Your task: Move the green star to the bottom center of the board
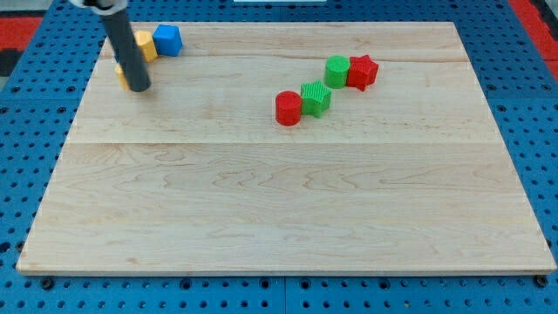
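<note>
The green star point(316, 97) lies in the upper middle of the wooden board point(279, 209). It touches a red cylinder point(289, 107) on its left. Just up and to the right of the star sit a second green block point(337, 70) and a red star point(362, 71), side by side and touching. My tip point(140, 88) is far off at the board's upper left, well left of the green star. The rod partly hides a yellow block point(125, 75) there.
Another yellow block point(146, 45) and a blue block point(167, 40) sit at the board's top left corner, right of the rod. A blue pegboard surface point(26, 131) surrounds the board.
</note>
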`<state>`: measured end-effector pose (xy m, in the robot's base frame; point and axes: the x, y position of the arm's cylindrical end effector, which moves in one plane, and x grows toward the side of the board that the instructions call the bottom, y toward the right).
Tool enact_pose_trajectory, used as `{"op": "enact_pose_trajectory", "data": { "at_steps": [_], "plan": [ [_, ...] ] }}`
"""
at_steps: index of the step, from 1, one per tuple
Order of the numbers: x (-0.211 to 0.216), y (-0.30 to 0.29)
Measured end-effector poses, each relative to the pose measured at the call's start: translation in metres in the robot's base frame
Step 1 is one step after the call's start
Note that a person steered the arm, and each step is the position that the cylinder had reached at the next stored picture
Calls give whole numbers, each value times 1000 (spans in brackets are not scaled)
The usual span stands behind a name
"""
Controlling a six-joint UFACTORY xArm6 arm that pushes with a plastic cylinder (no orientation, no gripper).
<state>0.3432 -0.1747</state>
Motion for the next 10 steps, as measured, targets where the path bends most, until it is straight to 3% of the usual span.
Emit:
{"op": "enact_pose_trajectory", "data": {
  "at_steps": [2, 3, 6, 8, 10],
  "plan": [
    [-7, 168],
    [-14, 213],
    [93, 229],
    [160, 280],
    [190, 238]
  ]
}}
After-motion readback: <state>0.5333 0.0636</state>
